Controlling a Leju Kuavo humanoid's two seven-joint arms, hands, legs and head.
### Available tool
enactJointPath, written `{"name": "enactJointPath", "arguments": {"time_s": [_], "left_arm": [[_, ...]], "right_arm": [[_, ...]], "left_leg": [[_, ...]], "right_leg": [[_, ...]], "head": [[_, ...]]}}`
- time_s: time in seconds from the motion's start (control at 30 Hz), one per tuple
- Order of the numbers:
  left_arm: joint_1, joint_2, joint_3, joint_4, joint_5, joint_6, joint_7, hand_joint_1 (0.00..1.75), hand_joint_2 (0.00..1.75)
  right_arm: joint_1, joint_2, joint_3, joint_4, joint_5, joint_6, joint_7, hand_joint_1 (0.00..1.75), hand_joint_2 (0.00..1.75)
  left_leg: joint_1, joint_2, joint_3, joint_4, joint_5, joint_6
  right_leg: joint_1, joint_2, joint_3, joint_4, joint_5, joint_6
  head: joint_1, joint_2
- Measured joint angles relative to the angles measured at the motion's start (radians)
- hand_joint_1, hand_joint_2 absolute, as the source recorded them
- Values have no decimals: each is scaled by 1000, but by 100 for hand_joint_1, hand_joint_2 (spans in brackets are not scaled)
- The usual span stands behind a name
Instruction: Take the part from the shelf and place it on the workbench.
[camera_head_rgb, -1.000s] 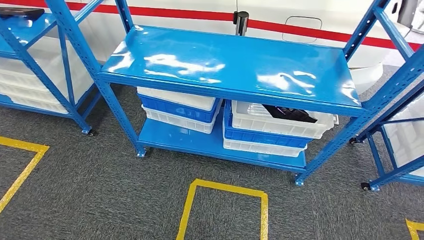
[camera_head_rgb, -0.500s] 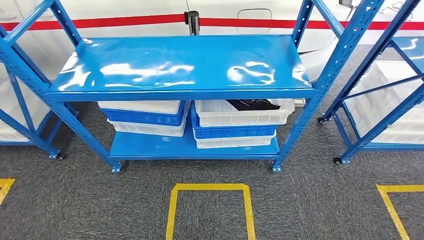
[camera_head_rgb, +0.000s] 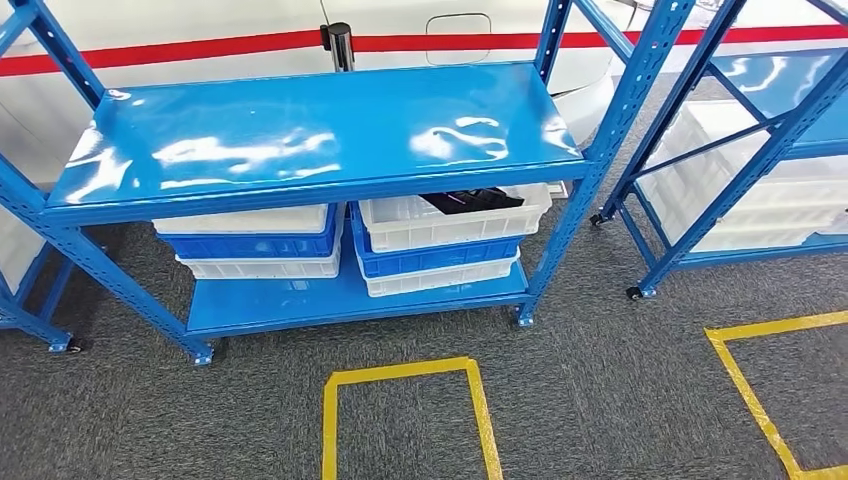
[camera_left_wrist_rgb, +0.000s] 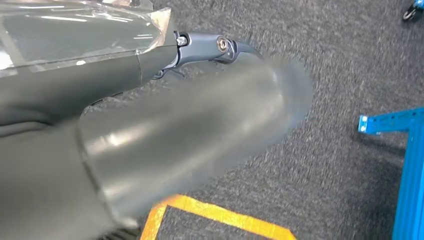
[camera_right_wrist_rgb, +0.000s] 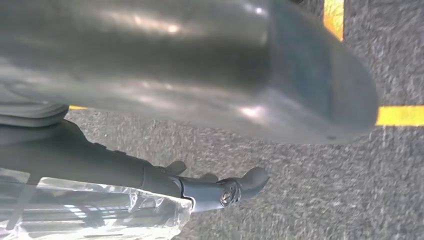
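1. The blue shelf stands ahead of me, well apart from both robot hands, which hang low over the grey carpet.
2. My left robot hand and right robot hand are released, fingers stretched out and grasping nothing.
3. The white crate tops the right-hand stack under the shelf's upper board.
4. The black part lies in that crate, far beyond either robot hand's reach.
5. I judge this fits either an approach to fetch the part or a return for another one. Either way, a grasp would need me closer, reaching in under the upper board.
6. I can read no label or writing.
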Motion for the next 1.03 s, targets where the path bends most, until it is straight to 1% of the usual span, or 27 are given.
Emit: {"name": "enactJointPath", "arguments": {"time_s": [0.03, 0.07, 0.1, 0.13, 0.17, 0.2, 0.23, 0.27, 0.3, 0.33, 0.4, 0.47, 0.53, 0.57, 0.6, 0.77, 1.03], "left_arm": [[-1, 0, 1, 2, 1, -2, 0, 0, 175], [-2, 0, 1, 3, 1, -3, 0, 0, 175], [-3, 0, 1, 3, 0, -3, 0, 0, 175], [-5, 1, 1, 4, -1, -4, 0, 0, 175], [-6, 2, 0, 5, -3, -4, 0, 0, 175], [-7, 3, 0, 6, -5, -4, 0, 0, 175], [-8, 4, 0, 6, -6, -4, 0, 0, 175], [-8, 4, 0, 7, -7, -4, 0, 0, 175], [-9, 4, 0, 7, -7, -4, 0, 0, 175], [-9, 4, 0, 7, -7, -4, 0, 0, 175], [-10, 5, 0, 8, -7, -4, 0, 0, 175], [-11, 5, 1, 8, -7, -4, 0, 0, 175], [-12, 5, 1, 9, -7, -4, 0, 0, 175], [-12, 5, 1, 9, -7, -4, 0, 0, 175], [-12, 5, 1, 10, -7, -4, 0, 0, 175], [-12, 5, 2, 12, -7, -4, 0, 0, 175], [-12, 5, 2, 13, -7, -4, 0, 0, 175]], "right_arm": [[0, 0, 1, 0, 2, -4, 3, 0, 0], [-2, 0, 1, 0, 3, -8, 5, 0, 0], [-3, 1, 1, 0, 3, -10, 6, 0, 0], [-3, 2, 1, 0, 4, -11, 7, 0, 0], [-3, 3, 1, 0, 4, -11, 7, 0, 0], [-2, 4, 1, 0, 4, -12, 8, 0, 44], [-2, 5, 1, 0, 4, -12, 8, 0, 87], [-2, 5, 1, 0, 4, -12, 8, 0, 131], [-2, 6, 1, 0, 4, -13, 8, 0, 175], [-2, 6, 1, 0, 4, -13, 8, 0, 175], [-2, 6, 1, 0, 4, -13, 8, 0, 87], [-2, 6, 1, 0, 4, -13, 7, 0, 0], [-2, 6, 1, 0, 5, -10, 3, 0, 0], [-1, 6, 1, 0, 5, -6, -1, 0, 0], [-1, 6, 1, 0, 5, -3, -6, 0, 0], [-1, 7, 1, 0, 10, 6, -23, 0, 0], [-1, 6, 1, 0, 13, 9, -26, 0, 0]], "left_leg": [[0, 3, 1, 1, 0, -2], [-2, 5, 1, 2, -2, -7], [-4, 6, 2, 4, -4, -12], [-7, 7, 1, 6, -8, -12], [-8, 7, 0, 8, -9, -9], [-7, 7, 0, 9, -10, -4], [-5, 7, 0, 10, -10, 2], [-3, 7, 1, 9, -7, 3], [-2, 7, 2, 7, -6, 1], [-1, 7, 3, 5, -5, -1], [0, 7, 4, 2, -3, -5], [2, 7, 4, 1, -2, -15], [5, 7, 5, 0, -2, -29], [6, 7, 5, 0, -2, -33], [6, 7, 5, 0, -2, -35], [3, 7, 5, 0, -3, -36], [-3, 7, 5, 1, -3, -36]], "right_leg": [[-3, -3, 43, -73, 24, 8], [-3, -7, 82, -143, 44, 11], [-4, -8, 110, -192, 57, 9], [-6, -9, 125, -219, 64, 4], [-6, -9, 128, -225, 65, -1], [-7, -8, 131, -226, 67, -4], [-6, -8, 131, -226, 68, -5], [-3, -7, 131, -226, 68, -5], [-1, -7, 131, -226, 67, -6], [1, -7, 131, -226, 67, -6], [3, -7, 131, -225, 67, -8], [6, -7, 130, -225, 67, -12], [8, -8, 130, -225, 66, -15], [9, -8, 130, -225, 66, -15], [10, -8, 130, -225, 66, -15], [9, -8, 130, -225, 67, -15], [4, -8, 130, -225, 67, -15]], "head": [[1, 0], [1, 0], [0, 0], [-1, 0], [-3, 0], [-4, 0], [-4, 0], [-5, 0], [-4, 0], [-5, 0], [-5, 0], [-5, 0], [-4, 0], [-4, 0], [-4, 0], [-4, 0], [-4, 0]]}}
